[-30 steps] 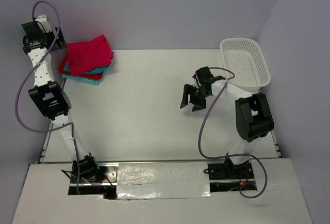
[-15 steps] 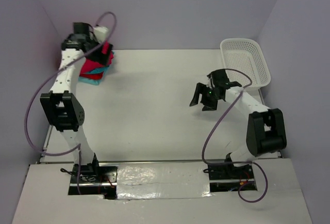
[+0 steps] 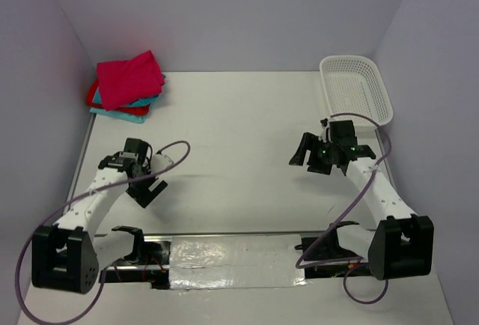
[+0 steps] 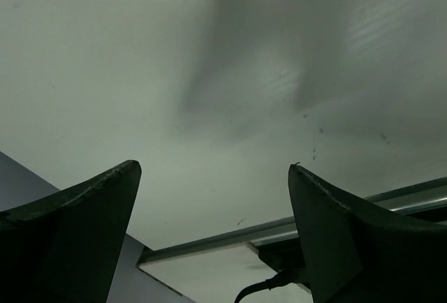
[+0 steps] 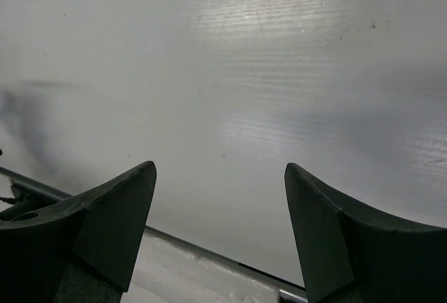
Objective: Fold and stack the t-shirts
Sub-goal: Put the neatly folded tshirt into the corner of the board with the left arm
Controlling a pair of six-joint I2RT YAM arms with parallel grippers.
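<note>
The t-shirts lie folded in one stack at the table's back left corner, a magenta one [image 3: 129, 78] on top, a teal one under it, then a red one and a teal one [image 3: 129, 112] at the bottom. My left gripper [image 3: 148, 187] hangs open over bare table at the near left, far from the stack. In the left wrist view its fingers [image 4: 84, 226] frame mostly white table. My right gripper [image 3: 308, 159] is open over the table's right half, holding nothing. The right wrist view shows bare table between the right gripper's [image 5: 220, 170] jaws.
A white mesh basket [image 3: 348, 58] stands at the back right, with nothing showing inside it. The table's near edge with its metal rail [image 4: 279, 230] runs just beyond the left fingers. That same edge [image 5: 209, 250] shows beneath the right ones. Purple cables loop off both arms.
The left arm has swung away from the stack at the back left down to the near left of the table. The right gripper has moved right and nearer, its jaws slightly wider.
</note>
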